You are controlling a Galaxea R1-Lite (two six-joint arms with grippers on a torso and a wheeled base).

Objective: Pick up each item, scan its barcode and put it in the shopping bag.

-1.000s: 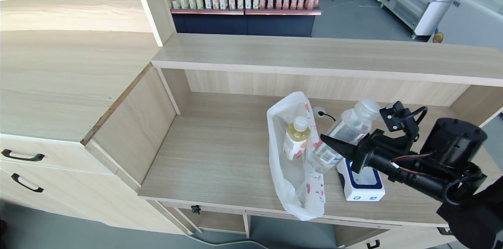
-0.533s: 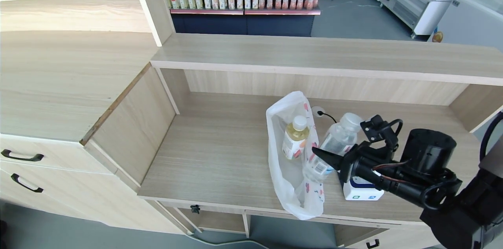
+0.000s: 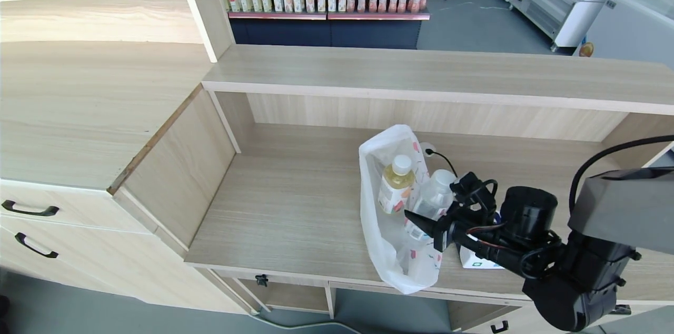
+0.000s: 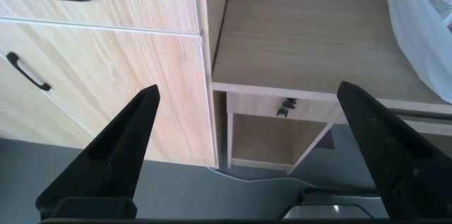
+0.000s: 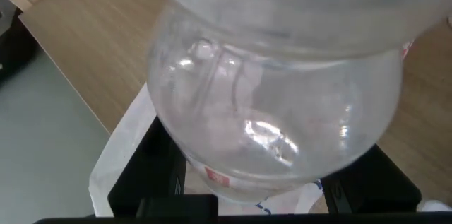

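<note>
Nearest, the left wrist view is showing the left end effector (image 4: 248, 93) wide apart before the desk (image 4: 296, 33) edge. In the head view, the right end effector (image 3: 423, 219) is clamping one clear bottle (image 3: 434, 197) at the shopping bag's (image 3: 379, 242) mouth; one yellow bottle (image 3: 396, 186) is standing inside.

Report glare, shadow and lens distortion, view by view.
Head view: even light, the counter ledge bows from the wide lens, soft shade beneath it. Left wrist view: the open left gripper reads as a dark silhouette against the pale drawers. Right wrist view: bright glints on the clear bottle, which warps what lies behind.
</note>
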